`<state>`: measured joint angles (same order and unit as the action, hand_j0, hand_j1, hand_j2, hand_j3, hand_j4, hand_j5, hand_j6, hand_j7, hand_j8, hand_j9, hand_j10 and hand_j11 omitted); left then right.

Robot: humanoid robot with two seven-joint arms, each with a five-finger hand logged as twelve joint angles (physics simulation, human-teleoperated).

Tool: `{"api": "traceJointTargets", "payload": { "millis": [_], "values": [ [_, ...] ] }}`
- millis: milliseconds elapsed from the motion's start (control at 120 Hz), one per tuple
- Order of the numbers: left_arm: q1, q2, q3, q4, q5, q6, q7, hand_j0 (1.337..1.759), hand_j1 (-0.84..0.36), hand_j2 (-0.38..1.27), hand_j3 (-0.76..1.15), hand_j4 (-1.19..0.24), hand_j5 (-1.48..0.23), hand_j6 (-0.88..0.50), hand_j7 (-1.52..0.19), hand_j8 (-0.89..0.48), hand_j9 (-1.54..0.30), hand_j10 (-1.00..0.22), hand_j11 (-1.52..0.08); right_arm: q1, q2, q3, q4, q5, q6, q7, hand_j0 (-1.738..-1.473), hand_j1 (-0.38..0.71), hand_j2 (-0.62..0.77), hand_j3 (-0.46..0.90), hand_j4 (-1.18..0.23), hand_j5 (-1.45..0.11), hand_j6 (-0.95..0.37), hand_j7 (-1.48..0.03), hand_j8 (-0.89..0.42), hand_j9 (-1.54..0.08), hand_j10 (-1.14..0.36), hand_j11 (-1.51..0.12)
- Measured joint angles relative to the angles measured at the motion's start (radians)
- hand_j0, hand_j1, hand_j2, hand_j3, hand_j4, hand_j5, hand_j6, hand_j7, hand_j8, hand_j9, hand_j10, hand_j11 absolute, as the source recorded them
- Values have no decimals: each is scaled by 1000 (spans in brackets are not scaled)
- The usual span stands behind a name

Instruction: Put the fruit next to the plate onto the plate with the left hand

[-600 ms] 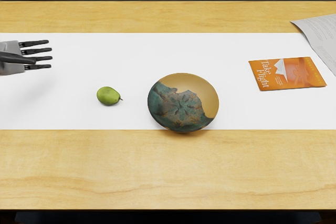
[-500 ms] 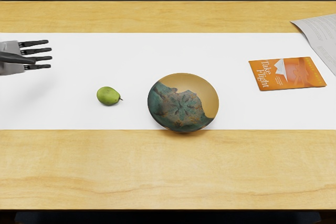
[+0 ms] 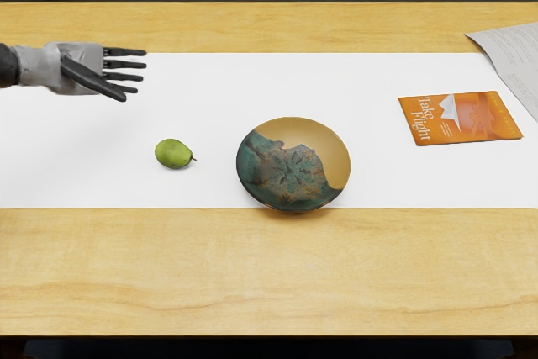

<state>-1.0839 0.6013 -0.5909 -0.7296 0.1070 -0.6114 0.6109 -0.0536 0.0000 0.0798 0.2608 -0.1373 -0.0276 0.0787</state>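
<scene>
Wooden table (image 3: pixel 269 266) spans the whole view, with a white runner (image 3: pixel 252 81) laid across its middle band. A teal-and-ochre plate (image 3: pixel 290 166) sits on the runner near the centre. An orange booklet (image 3: pixel 458 117) lies well to the plate's right, and a pale paper sheet (image 3: pixel 514 56) shows at the far right edge. My left hand (image 3: pixel 94 71) reaches in from the left edge over the runner's far side, its fingers (image 3: pixel 126 65) straight and spread, holding nothing. The green fruit (image 3: pixel 173 154) rests on the runner near the plate's left side, touching neither plate nor hand.
</scene>
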Motion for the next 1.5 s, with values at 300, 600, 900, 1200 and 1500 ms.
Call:
{"api": "traceJointTargets", "payload": {
  "millis": [300, 600, 900, 1200, 1500],
  "values": [
    [-42, -22, 3, -267, 483, 0, 0, 1658, 284, 11, 0, -55, -70, -54, -70, -54, -70, -54, -70, 0, 0, 0, 0, 0, 0, 0, -1658, -331, -3, 0, -15, -20, -15, -20, -15, -20, -15, -20],
    [-17, -41, 65, -634, 926, 21, 0, 1658, 279, 12, 0, -61, -77, -61, -77, -61, -77, -60, -77, 0, 0, 0, 0, 0, 0, 0, -1658, -331, -3, 0, -15, -20, -15, -20, -15, -20, -15, -20],
    [-15, -85, 236, -662, 1124, 318, 0, 1658, 275, 14, 0, -66, -82, -67, -82, -66, -82, -65, -82, 0, 0, 0, 0, 0, 0, 0, -1658, -331, -3, 0, -15, -20, -15, -20, -15, -20, -15, -20],
    [14, -105, 348, -659, 1164, 452, 0, 1658, 214, 25, 0, -117, -148, -118, -148, -118, -148, -116, -147, 0, 0, 0, 0, 0, 0, 0, -1658, -331, -3, 0, -15, -20, -15, -20, -15, -20, -15, -20],
    [15, -119, 366, -659, 1165, 459, 0, 1658, 17, 58, 0, -281, -362, -283, -362, -282, -361, -281, -361, 0, 0, 0, 0, 0, 0, 0, -1658, -331, -3, 0, -15, -20, -15, -20, -15, -20, -15, -20]
  ]
}}
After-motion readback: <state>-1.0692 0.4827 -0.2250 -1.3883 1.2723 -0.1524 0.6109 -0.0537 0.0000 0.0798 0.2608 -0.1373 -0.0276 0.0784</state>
